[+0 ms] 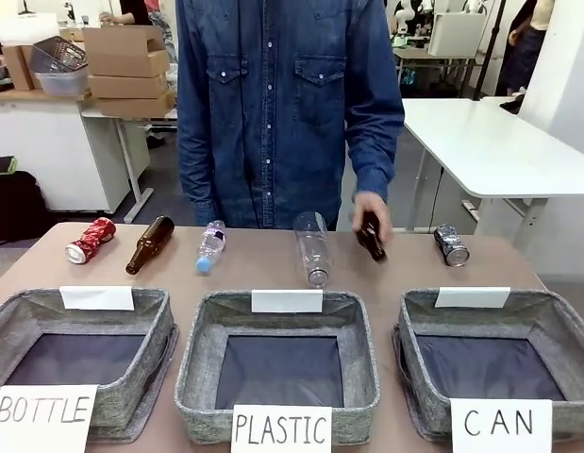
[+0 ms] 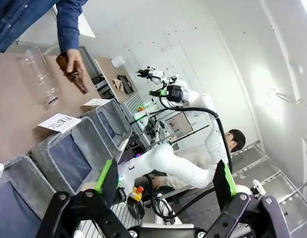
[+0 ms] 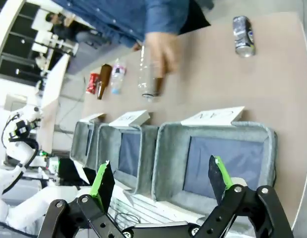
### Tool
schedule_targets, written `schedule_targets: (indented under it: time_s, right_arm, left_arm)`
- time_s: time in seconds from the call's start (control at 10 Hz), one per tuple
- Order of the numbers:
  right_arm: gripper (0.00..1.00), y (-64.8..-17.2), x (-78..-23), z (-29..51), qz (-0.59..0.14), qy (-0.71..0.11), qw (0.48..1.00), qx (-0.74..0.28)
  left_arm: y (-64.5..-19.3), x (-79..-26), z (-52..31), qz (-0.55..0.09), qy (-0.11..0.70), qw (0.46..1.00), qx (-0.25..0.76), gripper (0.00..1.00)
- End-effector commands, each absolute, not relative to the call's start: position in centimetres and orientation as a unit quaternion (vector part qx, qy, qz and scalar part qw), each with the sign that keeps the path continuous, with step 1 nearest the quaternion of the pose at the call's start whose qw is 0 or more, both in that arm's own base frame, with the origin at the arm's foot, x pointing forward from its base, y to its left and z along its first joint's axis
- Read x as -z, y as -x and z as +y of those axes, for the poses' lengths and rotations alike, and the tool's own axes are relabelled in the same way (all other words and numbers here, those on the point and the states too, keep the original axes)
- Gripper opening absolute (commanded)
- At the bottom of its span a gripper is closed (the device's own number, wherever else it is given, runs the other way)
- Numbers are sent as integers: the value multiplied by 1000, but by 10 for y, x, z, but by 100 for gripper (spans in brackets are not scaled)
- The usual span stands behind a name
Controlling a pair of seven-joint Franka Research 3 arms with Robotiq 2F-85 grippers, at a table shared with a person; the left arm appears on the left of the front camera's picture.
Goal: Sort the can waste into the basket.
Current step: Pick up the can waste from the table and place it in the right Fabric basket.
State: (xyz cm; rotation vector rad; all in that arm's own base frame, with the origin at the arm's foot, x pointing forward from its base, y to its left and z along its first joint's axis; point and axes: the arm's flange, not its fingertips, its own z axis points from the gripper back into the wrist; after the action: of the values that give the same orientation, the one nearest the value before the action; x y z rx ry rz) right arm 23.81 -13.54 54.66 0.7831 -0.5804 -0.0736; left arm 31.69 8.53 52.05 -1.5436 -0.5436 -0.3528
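Observation:
A dark crushed can (image 1: 451, 244) lies at the far right of the table, behind the grey basket (image 1: 548, 302) carded "CAN". Far left lies a red crushed can (image 1: 91, 240). In the right wrist view the dark can (image 3: 242, 35) sits beyond the CAN basket (image 3: 265, 136), and the red can (image 3: 92, 83) is far off. My right gripper (image 3: 160, 178) hangs open above the near side of the baskets, with nothing between its fingers. My left gripper (image 2: 165, 181) is open too, above the basket row.
A person in a denim shirt stands at the far side, one hand (image 1: 370, 215) on a brown bottle (image 1: 372, 241). Another brown bottle (image 1: 150, 244), a small plastic bottle (image 1: 209, 247) and a clear bottle (image 1: 313, 248) lie in the row. Baskets "BOTTLE" (image 1: 159, 304) and "PLASTIC" (image 1: 207, 307) stand left and middle.

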Motion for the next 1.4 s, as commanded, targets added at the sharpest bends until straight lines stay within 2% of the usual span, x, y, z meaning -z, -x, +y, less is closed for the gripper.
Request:
schedule_targets:
  time_s: [0.0, 0.2, 0.3, 0.6, 0.7, 0.8, 0.9, 1.0, 1.1, 1.2, 1.3]
  right_arm:
    - [100, -230, -528, -124, -272, -364, 890, 40]
    - [100, -253, -527, -113, -263, -325, 904, 94]
    - [100, -279, -527, -98, -253, -285, 918, 105]
    - [100, -391, -491, -42, -180, -165, 965, 93]
    - [100, -429, -472, -25, -189, -109, 967, 129]
    - [100, -452, -457, -11, -187, -85, 971, 122]
    - [100, -469, -443, -1, -179, -81, 975, 109]
    - [100, -469, -447, -2, -184, -89, 969, 140]
    - [100, -447, -432, 5, -194, -100, 971, 98]
    - [100, -447, -432, 5, -194, -100, 971, 98]
    - [100, -470, -422, 1, -184, -89, 973, 111]
  left_arm:
    - [-319, -524, 86, -250, 689, 660, 164, 100]
    - [-319, -524, 86, -250, 689, 660, 164, 100]
    - [-319, -524, 86, -250, 689, 660, 164, 100]
    - [-319, -524, 86, -250, 689, 660, 164, 100]
    - [-319, -524, 86, -250, 689, 660, 164, 100]
    - [-319, -524, 86, -250, 689, 660, 164, 100]
    - [-319, -524, 86, -250, 689, 660, 164, 100]
    - [-319, -524, 86, -250, 689, 660, 164, 100]
    - [-319, -524, 86, -250, 689, 660, 164, 100]
    - [-319, -524, 86, -250, 689, 660, 164, 100]
    - [-319, -524, 86, -250, 689, 660, 164, 100]
